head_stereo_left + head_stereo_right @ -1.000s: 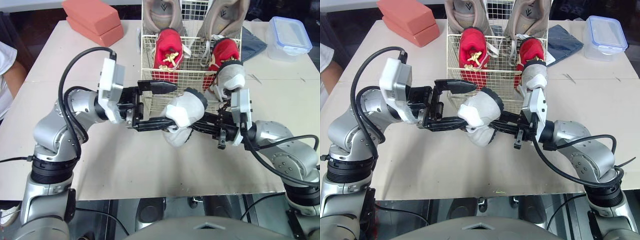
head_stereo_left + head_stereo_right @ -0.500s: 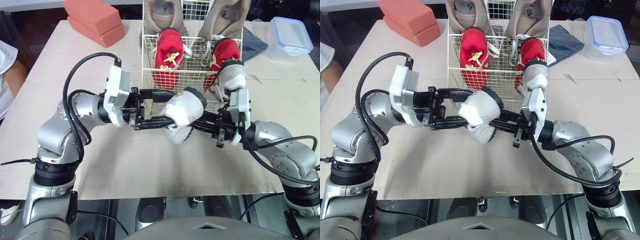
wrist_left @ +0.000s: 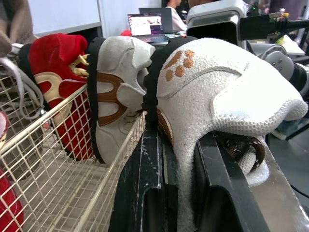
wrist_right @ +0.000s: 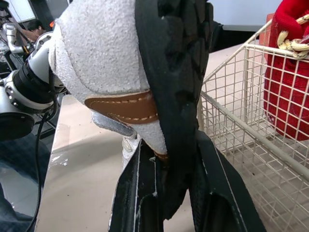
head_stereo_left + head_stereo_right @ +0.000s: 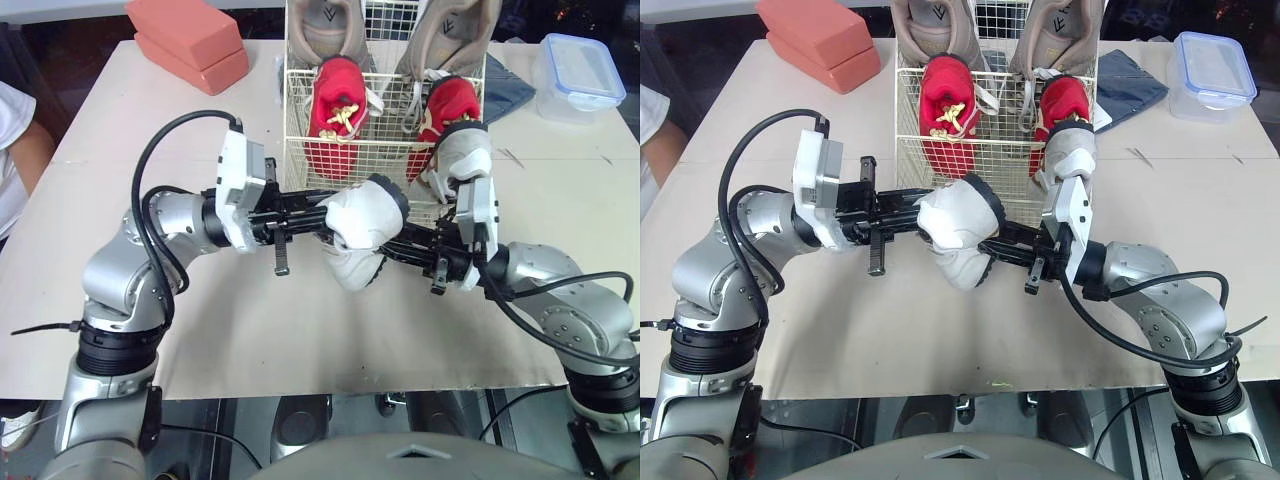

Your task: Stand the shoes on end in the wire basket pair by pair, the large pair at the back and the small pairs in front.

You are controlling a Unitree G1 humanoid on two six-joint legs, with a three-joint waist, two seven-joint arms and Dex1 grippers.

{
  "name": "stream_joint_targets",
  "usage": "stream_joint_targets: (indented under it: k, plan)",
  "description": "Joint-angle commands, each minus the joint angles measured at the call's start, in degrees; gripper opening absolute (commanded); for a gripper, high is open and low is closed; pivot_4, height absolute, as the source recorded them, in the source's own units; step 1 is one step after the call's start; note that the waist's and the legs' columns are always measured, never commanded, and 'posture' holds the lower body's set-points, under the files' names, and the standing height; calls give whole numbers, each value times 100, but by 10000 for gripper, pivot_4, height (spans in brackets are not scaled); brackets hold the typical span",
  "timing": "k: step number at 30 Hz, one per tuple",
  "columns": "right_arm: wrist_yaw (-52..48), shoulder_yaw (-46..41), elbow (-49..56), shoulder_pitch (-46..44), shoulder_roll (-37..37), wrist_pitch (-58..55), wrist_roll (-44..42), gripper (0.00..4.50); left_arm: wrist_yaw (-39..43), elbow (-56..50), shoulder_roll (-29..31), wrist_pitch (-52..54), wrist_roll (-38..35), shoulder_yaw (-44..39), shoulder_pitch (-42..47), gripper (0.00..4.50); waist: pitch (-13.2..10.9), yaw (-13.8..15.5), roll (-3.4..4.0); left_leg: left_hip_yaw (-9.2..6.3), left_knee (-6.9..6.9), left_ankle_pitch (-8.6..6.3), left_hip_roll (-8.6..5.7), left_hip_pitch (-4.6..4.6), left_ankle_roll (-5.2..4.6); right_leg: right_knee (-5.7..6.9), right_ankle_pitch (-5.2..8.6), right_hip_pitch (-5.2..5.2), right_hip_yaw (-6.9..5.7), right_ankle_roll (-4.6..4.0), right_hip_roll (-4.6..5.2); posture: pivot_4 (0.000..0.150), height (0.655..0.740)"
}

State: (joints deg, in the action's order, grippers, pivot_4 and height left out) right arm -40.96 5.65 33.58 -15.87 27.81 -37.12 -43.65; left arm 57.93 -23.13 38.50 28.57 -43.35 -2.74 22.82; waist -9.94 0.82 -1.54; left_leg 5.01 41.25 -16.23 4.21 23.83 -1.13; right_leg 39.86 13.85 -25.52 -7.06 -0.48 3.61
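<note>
A small white shoe (image 5: 360, 225) with a black sole hangs above the table, just in front of the wire basket (image 5: 296, 170). My left gripper (image 3: 186, 145) is shut on its fuzzy upper from the left. From the right, my right gripper (image 4: 174, 142) is shut on the edge of the black sole. Inside the basket, its white partner (image 5: 462, 150) stands on end at the front right. Two red shoes (image 5: 335, 105) stand behind it, and a large beige pair (image 5: 325, 25) stands at the back.
Two salmon blocks (image 5: 190, 40) lie at the table's back left. A lidded plastic box (image 5: 580, 75) and a dark cloth (image 5: 505, 90) sit to the right of the basket. A person's arm (image 5: 20, 150) shows at the left edge. Bare tabletop (image 5: 250, 330) lies in front.
My left gripper, wide open a second ago, has turned and shut on the white shoe's upper. The right arm and the shoe have barely moved.
</note>
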Motion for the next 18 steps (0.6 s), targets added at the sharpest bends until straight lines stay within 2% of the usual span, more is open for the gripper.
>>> stream_joint_targets:
  k: [1, 6, 11, 16, 18]
  plan:
    - [-96, -276, 403, -67, 118, -82, -481, 21646, -585, -344, -124, 201, -377, -511, -211, 669, 0, -2, 0, 0, 0, 0, 1, -1, 0, 0, 0, 0, 2, 0, 0, 1500, 6860]
    - [-13, -649, 732, 349, 354, -65, -817, 44808, -1334, -811, -310, 303, -851, -1177, -689, 669, 0, 9, 0, -3, -1, 0, 2, 1, 0, 0, 0, 0, 0, 0, 4, 1500, 6860]
    - [-50, -1150, 887, 1109, 393, 567, -484, 44808, -2199, -1072, -716, -99, -664, -1556, -748, 669, 1, 50, -1, -5, 0, -1, -1, -1, -2, 0, 2, 5, -3, 5, 8, 1500, 6860]
    - [-199, -1203, 869, 1556, 173, 1463, 67, 44808, -2859, -1066, -1114, -649, 78, -1409, -479, 669, 1, 42, -3, -4, 0, -1, -3, -5, -2, 1, 2, 8, -2, 6, 5, 1500, 6860]
    - [-219, -1145, 755, 1662, -37, 2095, 537, 44808, -3113, -950, -1230, -806, 440, -1298, -367, 669, 2, 31, -3, -3, 0, -1, -2, -7, -1, 3, 2, 7, -1, 6, 2, 1500, 6860]
